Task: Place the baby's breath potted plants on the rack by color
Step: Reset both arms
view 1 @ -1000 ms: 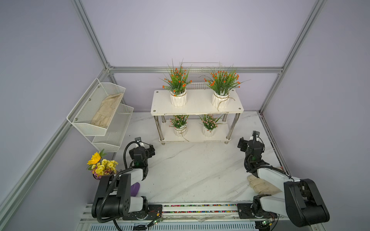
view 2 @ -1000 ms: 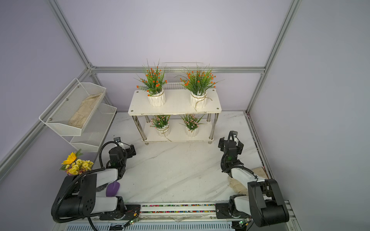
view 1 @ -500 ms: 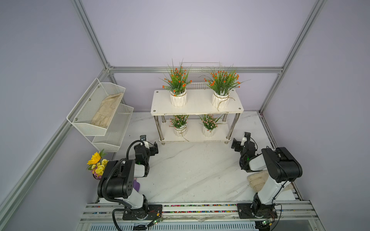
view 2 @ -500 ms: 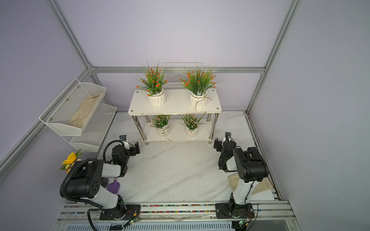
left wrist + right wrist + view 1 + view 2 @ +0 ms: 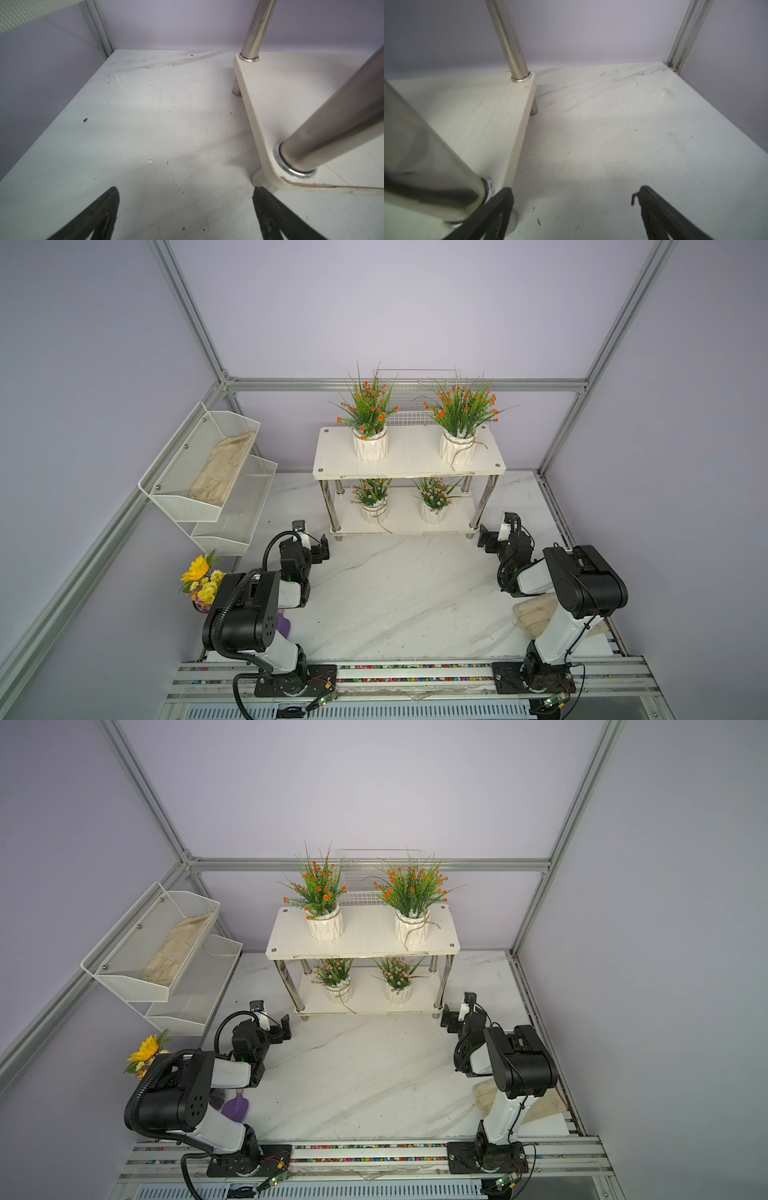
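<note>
In both top views the rack stands at the back of the table. Two orange-bloomed baby's breath potted plants sit on its upper board. Two pink ones sit on the lower board. My left gripper is open and empty, low over the table by the rack's front left leg. My right gripper is open and empty beside the front right leg. No plant shows in either wrist view.
White mesh tiered bins holding a beige cloth hang at the left. A sunflower bouquet and a purple object sit by the left arm. A wire basket stands behind the rack. Another beige cloth lies under the right arm.
Both arms have shifted a little, bringing the grippers closer to the rack's front legs. Both stayed open. The plants have not moved.
</note>
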Action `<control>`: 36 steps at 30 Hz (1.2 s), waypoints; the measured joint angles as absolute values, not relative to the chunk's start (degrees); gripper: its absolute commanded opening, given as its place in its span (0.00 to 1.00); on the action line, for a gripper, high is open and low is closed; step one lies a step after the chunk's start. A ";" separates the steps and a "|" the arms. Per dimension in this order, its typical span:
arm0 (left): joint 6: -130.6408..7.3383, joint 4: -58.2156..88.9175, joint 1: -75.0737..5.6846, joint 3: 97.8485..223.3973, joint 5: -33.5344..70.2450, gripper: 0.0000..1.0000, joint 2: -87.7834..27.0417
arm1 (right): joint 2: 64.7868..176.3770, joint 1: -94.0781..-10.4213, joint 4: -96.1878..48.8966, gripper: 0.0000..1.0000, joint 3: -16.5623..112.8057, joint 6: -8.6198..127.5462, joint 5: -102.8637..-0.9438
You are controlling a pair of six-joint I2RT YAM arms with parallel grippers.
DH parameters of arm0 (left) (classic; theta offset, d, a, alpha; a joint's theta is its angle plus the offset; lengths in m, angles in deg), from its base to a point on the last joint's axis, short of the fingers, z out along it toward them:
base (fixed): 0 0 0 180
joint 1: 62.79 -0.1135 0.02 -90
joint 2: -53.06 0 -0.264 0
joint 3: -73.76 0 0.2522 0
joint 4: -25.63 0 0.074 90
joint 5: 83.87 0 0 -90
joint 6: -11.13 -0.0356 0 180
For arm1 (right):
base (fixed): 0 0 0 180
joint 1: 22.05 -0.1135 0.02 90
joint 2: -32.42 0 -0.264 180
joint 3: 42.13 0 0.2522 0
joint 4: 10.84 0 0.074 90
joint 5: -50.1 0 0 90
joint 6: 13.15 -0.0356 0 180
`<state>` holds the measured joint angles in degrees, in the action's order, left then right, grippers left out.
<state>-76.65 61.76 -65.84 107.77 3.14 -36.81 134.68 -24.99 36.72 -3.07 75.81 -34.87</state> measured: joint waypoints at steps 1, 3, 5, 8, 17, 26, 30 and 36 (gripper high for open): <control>-76.74 61.84 -65.84 107.77 3.14 1.00 -36.81 | 134.68 -24.99 36.72 0.97 -3.07 75.83 -34.87; -76.98 61.98 -65.84 107.77 3.14 1.00 -36.81 | 134.68 -24.99 36.72 0.97 -3.07 75.88 -34.87; -77.05 61.95 -65.84 107.77 3.14 1.00 -36.81 | 134.68 -24.99 36.72 0.97 -3.07 75.88 -34.89; -77.05 61.93 -65.84 107.77 3.12 1.00 -36.81 | 134.68 -24.99 36.72 0.97 -3.07 75.88 -34.89; -77.05 61.91 -65.84 107.77 3.14 1.00 -36.81 | 134.68 -24.99 36.74 0.97 -3.07 75.90 -34.91; -77.05 61.91 -65.84 107.77 3.12 1.00 -36.81 | 134.68 -24.99 36.74 0.97 -3.07 75.90 -34.87; -77.05 61.91 -65.84 107.77 3.14 1.00 -36.81 | 134.68 -24.99 36.81 0.97 -3.07 75.18 -31.57; -77.05 61.93 -65.84 107.77 3.12 1.00 -36.81 | 134.68 -25.07 37.60 0.97 -3.03 73.76 -28.07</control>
<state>-77.05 61.93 -65.84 107.77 3.12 -36.81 134.68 -25.07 37.60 -3.03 73.76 -28.07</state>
